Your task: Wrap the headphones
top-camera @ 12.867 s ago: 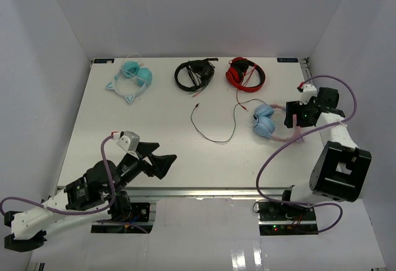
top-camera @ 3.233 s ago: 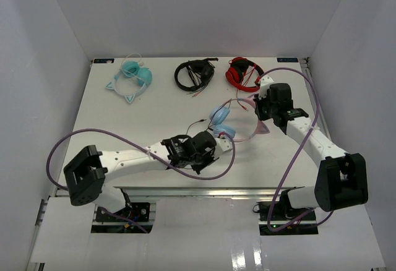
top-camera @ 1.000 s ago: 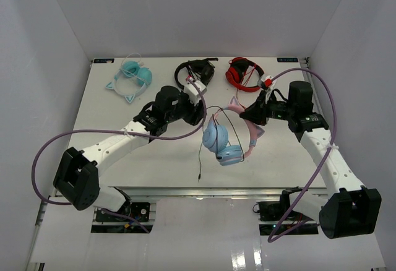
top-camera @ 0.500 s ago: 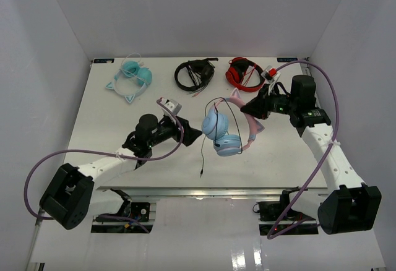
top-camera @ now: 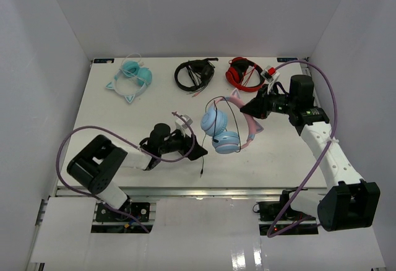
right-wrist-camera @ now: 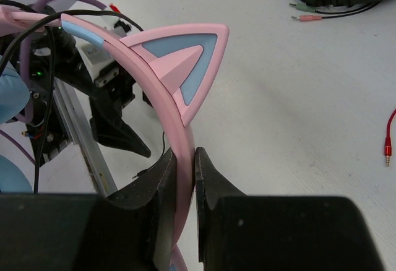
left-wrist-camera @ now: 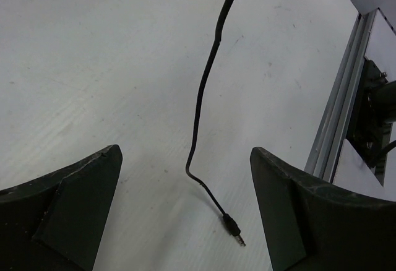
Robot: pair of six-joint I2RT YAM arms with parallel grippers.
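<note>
The headphones [top-camera: 221, 132], with light blue ear cups and a pink cat-ear headband [right-wrist-camera: 185, 54], hang above the table's middle. My right gripper [top-camera: 250, 111] is shut on the headband [right-wrist-camera: 184, 153], a finger on each side of it. A thin dark cable [top-camera: 202, 153] loops over the band and hangs down to the table. Its plug [left-wrist-camera: 232, 224] lies on the white surface between the fingers of my left gripper [left-wrist-camera: 185, 215]. That left gripper [top-camera: 198, 154] is open and low over the table near the front edge, holding nothing.
Along the back of the table lie teal and white cat-ear headphones [top-camera: 131, 76], black headphones [top-camera: 195, 74] and red headphones [top-camera: 244, 74]. The metal rail of the table's front edge [left-wrist-camera: 340, 116] runs just right of the plug. A red jack [right-wrist-camera: 388, 150] lies on the table.
My left arm has moved down and inward from the table's front left and now points at the hanging cable's end, jaws wide. The right gripper with the headphones has risen and moved toward the table's middle.
</note>
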